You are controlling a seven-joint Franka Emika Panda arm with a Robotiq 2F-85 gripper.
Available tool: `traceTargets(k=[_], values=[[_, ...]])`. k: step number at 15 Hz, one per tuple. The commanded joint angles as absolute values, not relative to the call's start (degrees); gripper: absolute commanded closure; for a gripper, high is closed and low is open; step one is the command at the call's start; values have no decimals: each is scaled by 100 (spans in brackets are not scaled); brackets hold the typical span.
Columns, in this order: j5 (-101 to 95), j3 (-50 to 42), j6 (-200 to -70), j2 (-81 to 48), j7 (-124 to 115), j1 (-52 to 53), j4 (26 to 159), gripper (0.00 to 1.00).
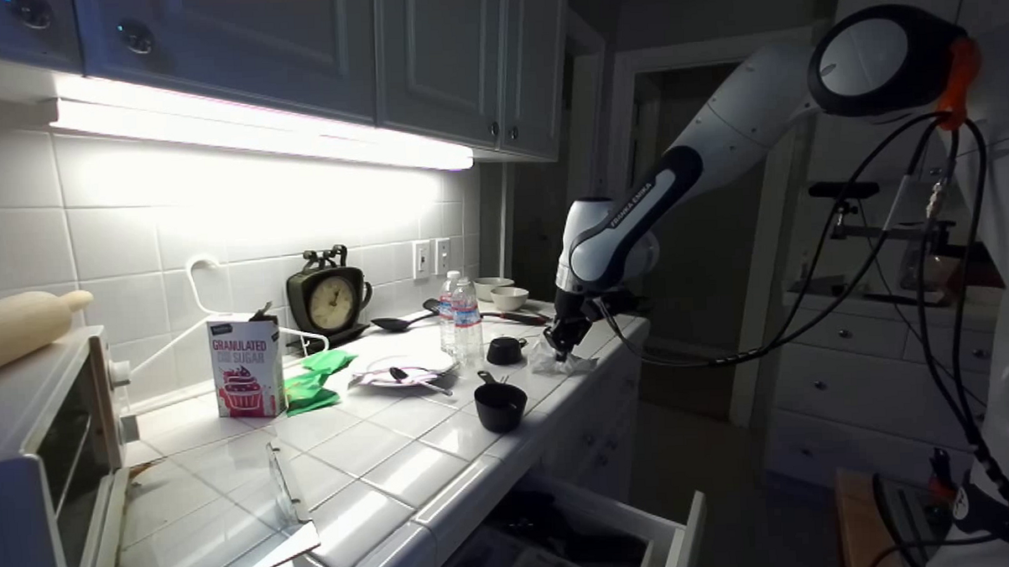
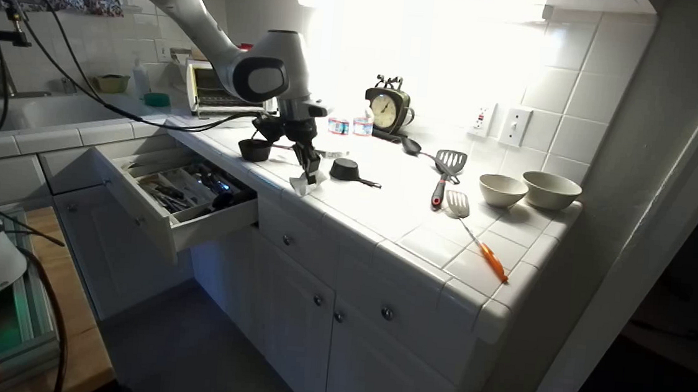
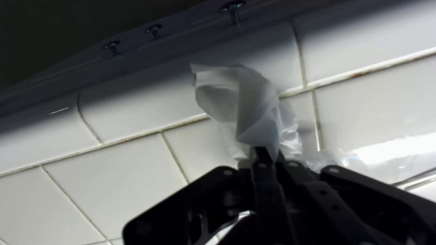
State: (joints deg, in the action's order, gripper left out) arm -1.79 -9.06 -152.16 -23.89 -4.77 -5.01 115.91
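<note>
Gripper (image 3: 270,160), one: fingers drawn together, with one crumpled white sheet (image 3: 252,102) pinched between the tips. Sheet is held near the front edge of the tiled counter (image 3: 115,173); whether it is paper or plastic cannot be told. Nearest to it, two black measuring cups (image 1: 501,413) are counted: one, seemingly mouth down, near the sheet; one, mouth up, farther along the same edge. Beyond these, two labelled water bottles (image 1: 466,316) and one white plate (image 1: 371,374) are noted, with one spoon-like utensil (image 1: 399,374) laid on the plate. Farther off, one dark clock (image 1: 331,300), one sugar box (image 1: 247,368) and two pale bowls (image 2: 502,192), side by side, are recorded.
</note>
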Motion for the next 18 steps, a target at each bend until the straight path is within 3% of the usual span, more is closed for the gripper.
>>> traceTargets(k=[1, 12, 18], values=[[-257, -860, -15436, -2531, -589, -395, 11490, 99], [-245, -542, -15368, -2584, -448, -15, 11390, 99], [-966, -1089, -15216, -2642, -775, 211, 11247, 99]])
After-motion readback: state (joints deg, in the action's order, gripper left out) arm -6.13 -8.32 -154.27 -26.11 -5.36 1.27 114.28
